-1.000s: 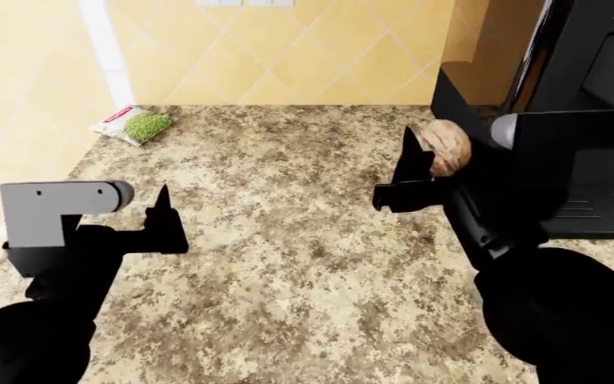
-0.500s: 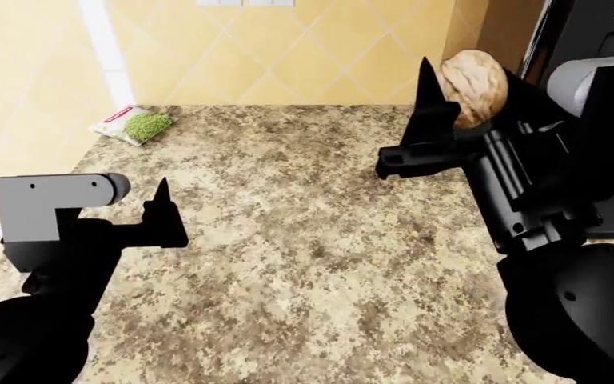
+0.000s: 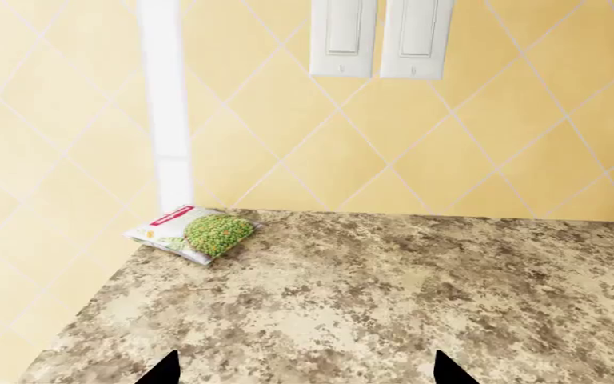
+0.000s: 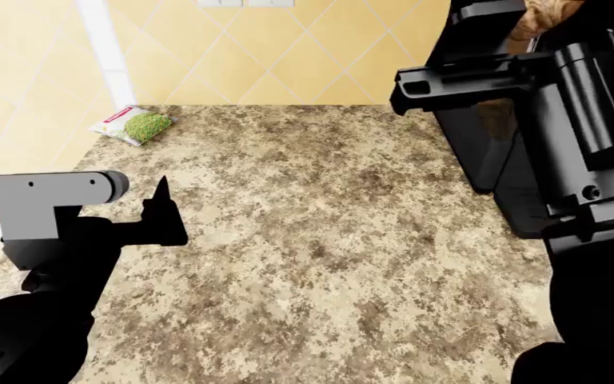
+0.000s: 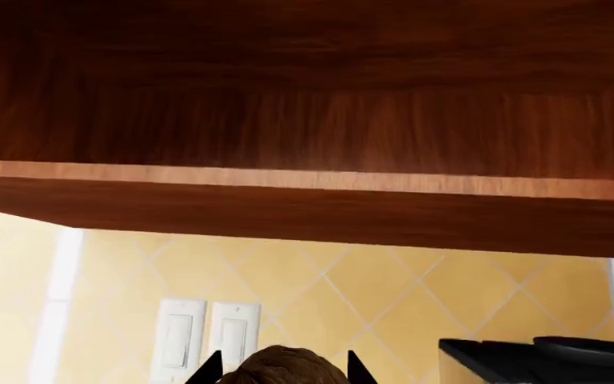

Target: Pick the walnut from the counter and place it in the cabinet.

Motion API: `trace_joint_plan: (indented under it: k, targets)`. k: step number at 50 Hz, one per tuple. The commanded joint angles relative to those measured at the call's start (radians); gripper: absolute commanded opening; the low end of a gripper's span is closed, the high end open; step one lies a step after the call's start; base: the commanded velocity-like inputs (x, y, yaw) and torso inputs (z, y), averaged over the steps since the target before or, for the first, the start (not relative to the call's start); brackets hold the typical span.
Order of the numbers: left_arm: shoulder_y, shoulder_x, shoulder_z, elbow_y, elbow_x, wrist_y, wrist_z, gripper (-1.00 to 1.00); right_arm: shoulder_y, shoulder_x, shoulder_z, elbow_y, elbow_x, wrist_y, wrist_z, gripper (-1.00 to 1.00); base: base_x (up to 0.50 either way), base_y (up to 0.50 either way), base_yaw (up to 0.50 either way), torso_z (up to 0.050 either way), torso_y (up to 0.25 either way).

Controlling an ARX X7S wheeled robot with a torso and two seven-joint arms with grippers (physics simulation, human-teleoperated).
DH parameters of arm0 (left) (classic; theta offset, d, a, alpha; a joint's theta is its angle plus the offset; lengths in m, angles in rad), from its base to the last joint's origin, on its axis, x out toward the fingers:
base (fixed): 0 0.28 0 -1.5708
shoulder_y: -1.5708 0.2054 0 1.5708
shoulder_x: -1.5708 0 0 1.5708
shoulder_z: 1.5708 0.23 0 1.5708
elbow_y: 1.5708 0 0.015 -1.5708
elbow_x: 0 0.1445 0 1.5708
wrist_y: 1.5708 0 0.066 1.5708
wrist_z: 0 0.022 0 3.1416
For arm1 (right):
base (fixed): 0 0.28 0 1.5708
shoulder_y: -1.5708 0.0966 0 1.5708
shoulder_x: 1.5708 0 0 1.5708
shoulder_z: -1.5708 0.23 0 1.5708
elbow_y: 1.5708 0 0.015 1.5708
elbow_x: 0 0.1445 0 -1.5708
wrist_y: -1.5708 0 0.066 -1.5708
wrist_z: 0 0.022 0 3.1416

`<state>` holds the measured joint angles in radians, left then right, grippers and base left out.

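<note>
The walnut (image 4: 545,14) is held in my right gripper (image 4: 520,24), raised to the top right of the head view, high above the granite counter (image 4: 318,232). In the right wrist view the walnut (image 5: 282,366) sits between the two fingertips, below the dark wood underside of the cabinet (image 5: 307,120). My left gripper (image 4: 163,212) hovers low over the counter's left side, open and empty; its tips show in the left wrist view (image 3: 305,370).
A white packet of green peas (image 4: 133,125) lies at the counter's back left corner, also in the left wrist view (image 3: 195,234). A black appliance (image 4: 488,136) stands at the right. Wall switches (image 3: 382,36) sit on the yellow tiled wall.
My right gripper has lifted the walnut steadily upward, from just above the counter to the top of the head view. The left arm has stayed still.
</note>
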<state>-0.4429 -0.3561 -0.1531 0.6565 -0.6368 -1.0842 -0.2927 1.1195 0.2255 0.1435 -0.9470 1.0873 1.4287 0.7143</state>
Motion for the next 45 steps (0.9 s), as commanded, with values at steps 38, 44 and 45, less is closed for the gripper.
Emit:
trace_joint_plan:
  k: [38, 44, 45]
  targets:
    - [-0.008, -0.016, 0.017, -0.019, -0.013, 0.018, -0.007, 1.00, 0.458, -0.005, -0.171, 0.245, -0.047, -0.117, 0.063, -1.00, 0.00, 0.00, 0.00, 0.000, 0.000]
    - [-0.014, -0.018, 0.020, -0.019, -0.016, 0.015, -0.010, 1.00, 0.504, 0.000, -0.191, 0.282, -0.078, -0.149, 0.043, -1.00, 0.00, 0.00, 0.00, 0.000, 0.000]
    - [-0.015, -0.018, 0.021, -0.019, -0.017, 0.014, -0.010, 1.00, 0.510, 0.001, -0.195, 0.288, -0.084, -0.154, 0.040, -1.00, 0.00, 0.00, 0.00, 0.000, 0.000]
